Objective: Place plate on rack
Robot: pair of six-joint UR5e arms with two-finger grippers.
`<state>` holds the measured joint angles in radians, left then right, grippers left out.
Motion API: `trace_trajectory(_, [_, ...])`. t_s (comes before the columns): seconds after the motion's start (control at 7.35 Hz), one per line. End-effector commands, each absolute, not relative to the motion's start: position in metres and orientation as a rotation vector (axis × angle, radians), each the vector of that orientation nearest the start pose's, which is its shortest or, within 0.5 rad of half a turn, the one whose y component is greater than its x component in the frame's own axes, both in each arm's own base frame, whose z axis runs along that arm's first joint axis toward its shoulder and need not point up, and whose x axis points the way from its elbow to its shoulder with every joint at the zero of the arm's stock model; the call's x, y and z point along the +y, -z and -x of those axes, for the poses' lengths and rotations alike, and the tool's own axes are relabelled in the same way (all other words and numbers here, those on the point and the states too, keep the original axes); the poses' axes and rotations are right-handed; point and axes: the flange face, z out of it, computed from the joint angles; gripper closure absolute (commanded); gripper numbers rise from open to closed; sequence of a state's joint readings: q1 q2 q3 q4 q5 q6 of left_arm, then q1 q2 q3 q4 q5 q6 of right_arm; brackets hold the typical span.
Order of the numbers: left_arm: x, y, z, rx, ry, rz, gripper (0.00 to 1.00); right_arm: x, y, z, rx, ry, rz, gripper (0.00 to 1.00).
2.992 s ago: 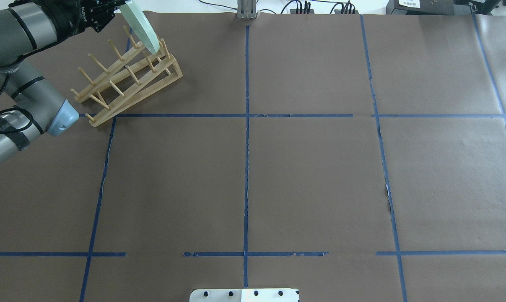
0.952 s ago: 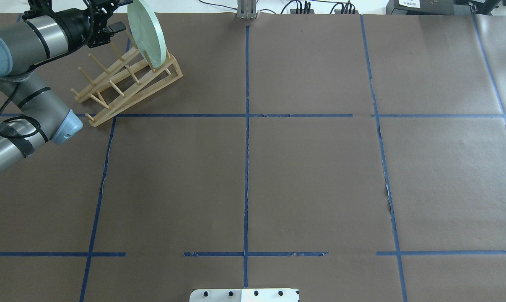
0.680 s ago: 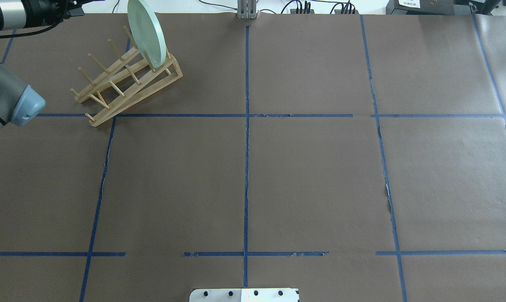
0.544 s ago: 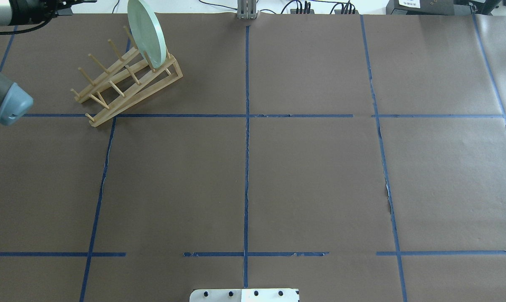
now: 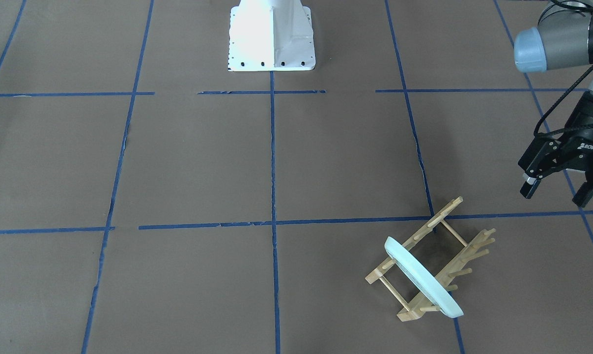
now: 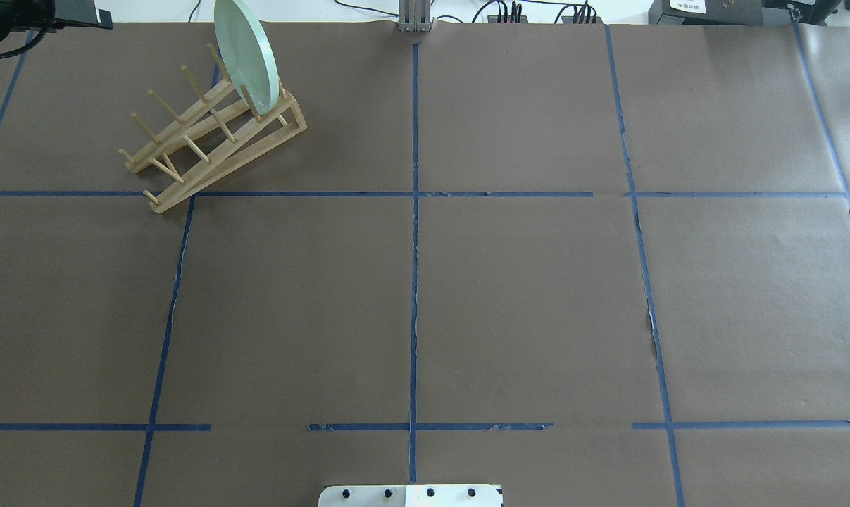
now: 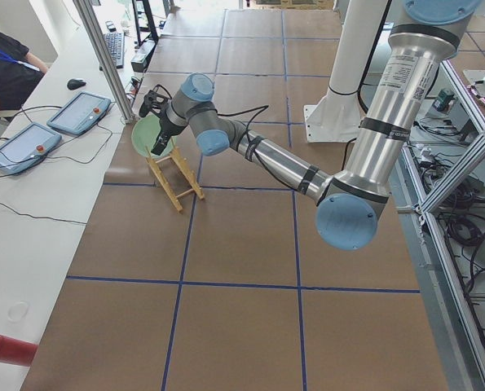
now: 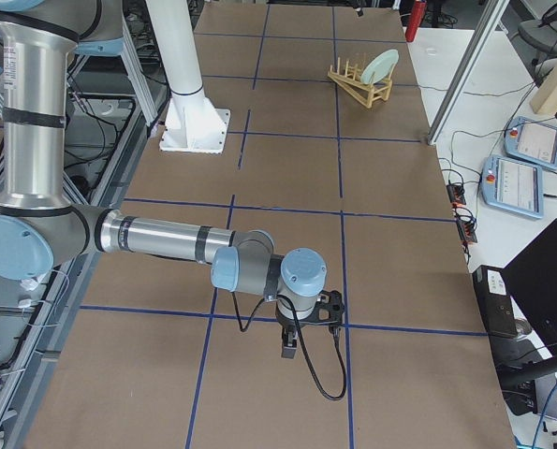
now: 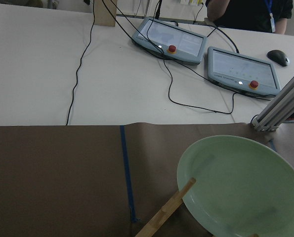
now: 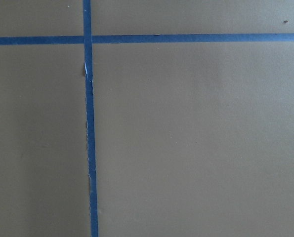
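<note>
The pale mint-green plate (image 5: 421, 278) stands on edge between the pegs at the high end of the light-wood rack (image 5: 426, 228). Nothing holds it. It also shows in the overhead view (image 6: 245, 53), on the rack (image 6: 213, 141) at the table's far left. My left gripper (image 5: 555, 194) is open and empty, hanging well clear of the rack, beside its low end. The left wrist view shows the plate (image 9: 240, 182) and one peg (image 9: 166, 212) low down. My right gripper (image 8: 306, 327) shows only in the exterior right view, far from the rack; it is open.
The robot's white base (image 5: 271, 34) stands at the table's near edge. A metal post (image 6: 415, 14) stands at the far edge. Two control tablets (image 9: 171, 34) with cables lie on the white bench beyond the brown paper. Blue tape lines cross the table.
Three seconds ago my left gripper held the plate over the rack. The plate now stands alone in the rack, and the left arm has drawn back left, almost out of the overhead view.
</note>
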<state>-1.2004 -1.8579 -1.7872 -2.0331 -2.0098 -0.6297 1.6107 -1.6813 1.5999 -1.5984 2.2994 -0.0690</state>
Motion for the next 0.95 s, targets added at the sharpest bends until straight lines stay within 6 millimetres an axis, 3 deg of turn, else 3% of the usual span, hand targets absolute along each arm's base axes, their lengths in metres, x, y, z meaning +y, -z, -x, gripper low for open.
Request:
trace_trajectory(0.0, [-0.577, -0.406, -0.109, 0.654, -0.177, -0.602, 0.00, -0.432, -0.701, -0.084, -0.732, -0.012, 0.064, 0.00])
trace_trajectory(0.14, [-0.577, -0.443, -0.103, 0.612, -0.240, -0.564, 0.00, -0.432, -0.701, -0.084, -0.732, -0.012, 0.064, 0.00])
trace_trajectory(0.27, [-0.567, -0.473, -0.080, 0.610, -0.204, -0.464, 0.00, -0.432, -0.701, -0.084, -0.732, -0.012, 0.064, 0.00])
trace_trajectory(0.41, [-0.562, -0.507, -0.082, 0.723, -0.198, -0.296, 0.00, -0.432, -0.701, -0.084, -0.732, -0.012, 0.064, 0.00])
trace_trajectory(0.54, [-0.563, -0.535, -0.064, 0.766, -0.144, -0.205, 0.00, -0.432, -0.701, -0.084, -0.732, -0.012, 0.064, 0.00])
trace_trajectory(0.82, [-0.546, -0.577, -0.025, 0.744, -0.076, -0.141, 0.00, -0.432, -0.701, -0.084, -0.732, -0.012, 0.064, 0.00])
